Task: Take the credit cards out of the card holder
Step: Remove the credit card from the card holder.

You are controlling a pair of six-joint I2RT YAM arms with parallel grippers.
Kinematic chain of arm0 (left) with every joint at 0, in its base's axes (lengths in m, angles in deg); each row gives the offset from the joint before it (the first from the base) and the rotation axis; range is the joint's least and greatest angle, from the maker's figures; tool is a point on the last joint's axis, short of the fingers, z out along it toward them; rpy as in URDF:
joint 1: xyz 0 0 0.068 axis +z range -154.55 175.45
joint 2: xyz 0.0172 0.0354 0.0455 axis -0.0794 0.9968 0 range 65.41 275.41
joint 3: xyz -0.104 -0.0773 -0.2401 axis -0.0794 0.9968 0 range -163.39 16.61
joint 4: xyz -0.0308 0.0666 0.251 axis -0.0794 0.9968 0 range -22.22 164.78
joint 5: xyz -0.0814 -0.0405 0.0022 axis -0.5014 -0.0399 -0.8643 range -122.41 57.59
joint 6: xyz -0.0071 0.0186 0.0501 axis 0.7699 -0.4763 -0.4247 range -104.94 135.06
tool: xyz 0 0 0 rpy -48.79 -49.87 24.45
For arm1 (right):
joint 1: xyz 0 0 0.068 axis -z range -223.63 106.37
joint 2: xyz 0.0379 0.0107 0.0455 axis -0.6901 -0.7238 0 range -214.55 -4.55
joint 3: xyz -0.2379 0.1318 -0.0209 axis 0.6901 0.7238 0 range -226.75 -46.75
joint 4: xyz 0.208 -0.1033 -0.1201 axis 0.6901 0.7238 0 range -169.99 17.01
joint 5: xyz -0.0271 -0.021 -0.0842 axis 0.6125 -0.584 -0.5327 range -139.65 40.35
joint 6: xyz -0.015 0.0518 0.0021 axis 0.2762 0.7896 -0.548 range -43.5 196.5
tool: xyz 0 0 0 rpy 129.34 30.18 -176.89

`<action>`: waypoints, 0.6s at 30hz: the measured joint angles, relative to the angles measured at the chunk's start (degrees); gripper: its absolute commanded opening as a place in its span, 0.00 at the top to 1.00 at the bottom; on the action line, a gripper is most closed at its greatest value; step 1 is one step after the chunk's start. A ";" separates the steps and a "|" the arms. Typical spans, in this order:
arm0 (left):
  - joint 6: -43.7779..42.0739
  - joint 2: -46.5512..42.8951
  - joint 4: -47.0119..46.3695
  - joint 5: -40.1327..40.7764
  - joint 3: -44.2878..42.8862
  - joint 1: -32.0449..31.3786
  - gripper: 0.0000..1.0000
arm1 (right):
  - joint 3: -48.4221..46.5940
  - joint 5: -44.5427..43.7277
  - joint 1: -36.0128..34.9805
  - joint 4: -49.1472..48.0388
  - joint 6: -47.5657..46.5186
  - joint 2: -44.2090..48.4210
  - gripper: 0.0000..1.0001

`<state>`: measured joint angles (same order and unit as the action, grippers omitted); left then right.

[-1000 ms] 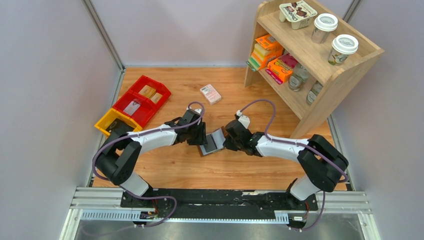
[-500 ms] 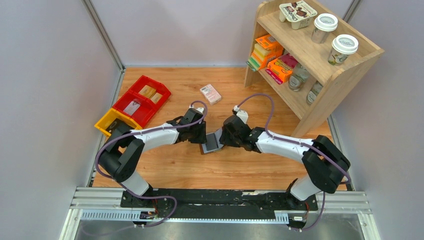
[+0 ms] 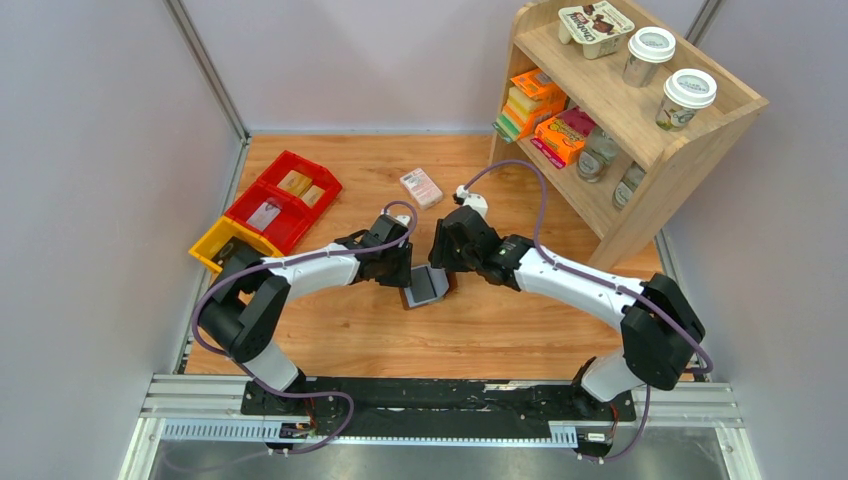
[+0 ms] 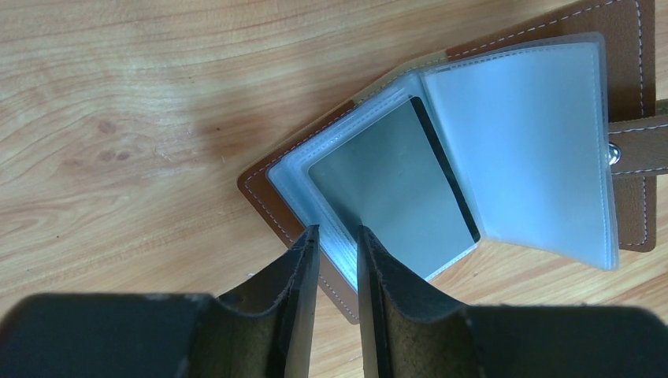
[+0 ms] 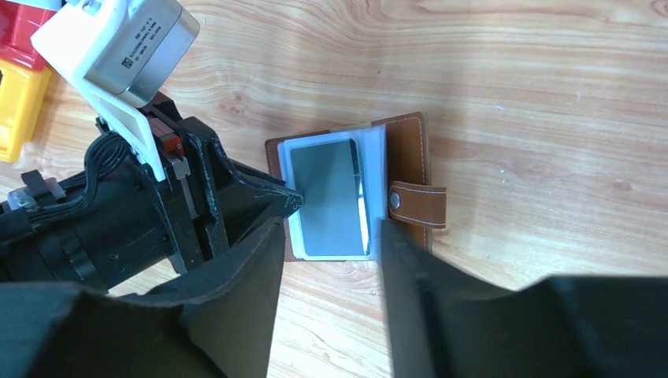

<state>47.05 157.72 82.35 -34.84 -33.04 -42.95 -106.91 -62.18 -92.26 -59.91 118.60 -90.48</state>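
Left gripper is parted at the wallet's plastic sleeve edge at nine o'clock, the wallet open so a grey card lies exposed at mid-table. Right gripper hovers above it, jaws apart, empty, likely lining up to pull the card.

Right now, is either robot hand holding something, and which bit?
The left gripper holds nothing, its fingers parted at the near edge of the open brown leather card holder, on its clear sleeve. The right gripper is open above it, holding nothing.

One card holder, one visible credit card, two cups.
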 measured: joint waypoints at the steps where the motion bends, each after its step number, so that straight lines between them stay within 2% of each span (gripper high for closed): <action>1: -0.04 0.07 0.02 -0.04 -0.07 -0.02 0.68 | 0.00 0.55 0.15 -0.07 -0.33 -0.02 0.60; 4: -0.17 0.17 0.17 -0.07 -0.22 -0.04 0.68 | 0.02 3.48 1.20 -1.07 -1.03 -0.26 0.75; 6: -0.22 0.28 0.22 -0.09 -0.35 -0.07 0.68 | 0.13 6.10 2.32 -2.67 -1.20 -0.87 0.79; 9: -0.22 0.39 0.17 -0.13 -0.42 -0.11 0.68 | 0.33 11.26 4.42 -5.57 -1.18 -3.34 0.80; 14: -0.22 0.61 0.07 -0.37 -0.57 -0.11 0.68 | 1.88 20.31 8.24 -10.34 -0.87 -9.99 0.76; 18: -0.22 0.74 -0.24 -0.52 -0.57 -0.11 0.68 | 3.32 24.30 10.95 -11.52 -0.98 -14.16 0.71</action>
<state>46.83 158.47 82.11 -35.37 -33.61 -43.05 -103.59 -37.88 -81.31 -71.43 117.62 -104.64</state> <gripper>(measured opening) 0.320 0.254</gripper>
